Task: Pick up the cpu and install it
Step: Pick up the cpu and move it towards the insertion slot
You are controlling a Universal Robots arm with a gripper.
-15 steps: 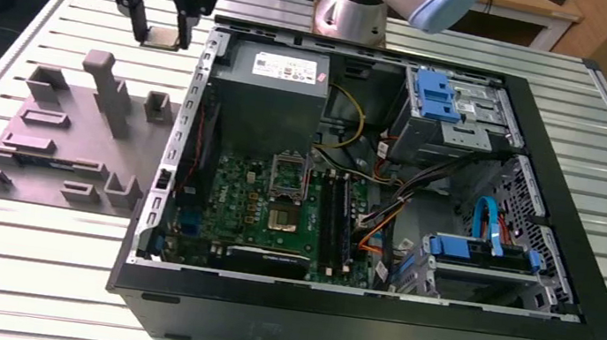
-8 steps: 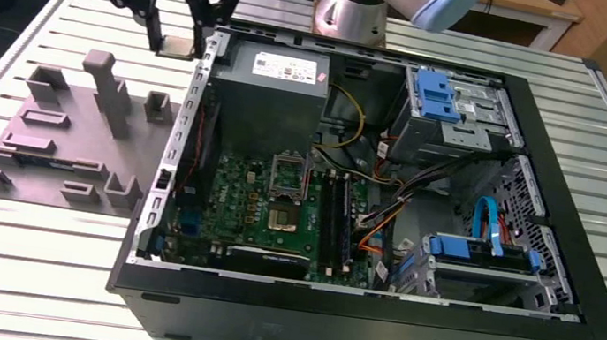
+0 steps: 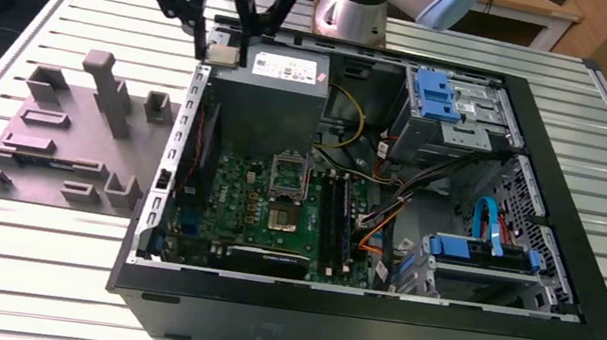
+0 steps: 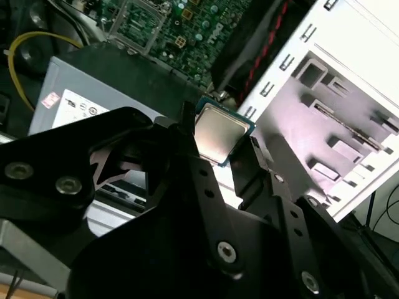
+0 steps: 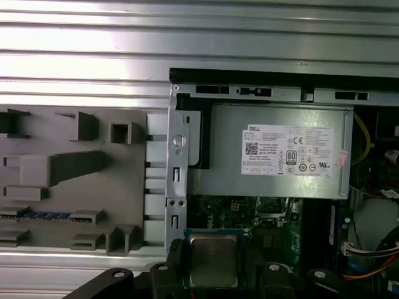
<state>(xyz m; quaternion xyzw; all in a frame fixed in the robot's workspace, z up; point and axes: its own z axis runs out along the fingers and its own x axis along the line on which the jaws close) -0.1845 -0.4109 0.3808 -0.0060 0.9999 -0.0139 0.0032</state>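
case [image 3: 352, 329] lying open | PSU [image 3: 272, 94] sitting inside | gripper [image 3: 223, 50] hanging over case wall beside PSU, fingers [image 4: 249, 165] pinching cpu [image 4: 218, 134] by opposite edges | cpu lying flat, square with no long axis, metal top facing wrist cameras, one edge hiding behind gripper body in both wrist views

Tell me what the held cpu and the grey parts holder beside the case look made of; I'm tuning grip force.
The cpu: silvery metal top, satin finish, softly reflecting light; its thin bluish rim is probably circuit board. The parts holder: seemingly matte grey plastic, given its uniform colour, no gleam and blocky moulded shapes.
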